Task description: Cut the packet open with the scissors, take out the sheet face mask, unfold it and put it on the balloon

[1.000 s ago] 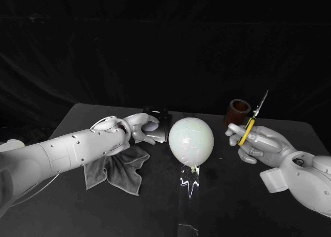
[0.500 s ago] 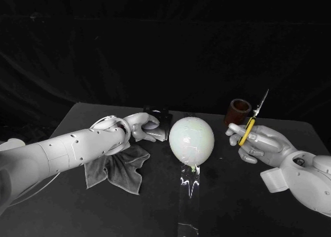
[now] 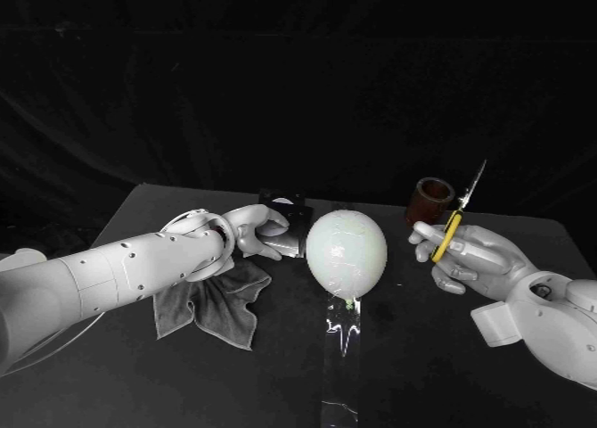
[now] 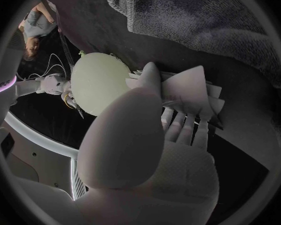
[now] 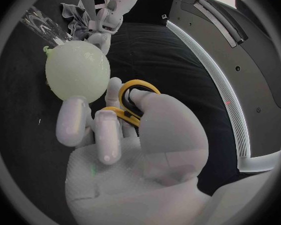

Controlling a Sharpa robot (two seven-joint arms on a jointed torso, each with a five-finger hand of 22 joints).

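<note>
My left robot hand (image 3: 254,230) pinches the packet (image 4: 187,87) between thumb and fingers, just beside the balloon (image 3: 345,252). My right robot hand (image 3: 476,259) is closed around the yellow handles of the scissors (image 3: 458,214), on the other side of the balloon. The blades point up, away from the tabletop (image 3: 414,357), not toward the packet. I think the two hands must first meet clear of the balloon.

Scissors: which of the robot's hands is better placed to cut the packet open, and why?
Right. The right hand holds the scissors, blades up, beside the balloon; the left hand has its fingers on the packet and can steady it.
</note>
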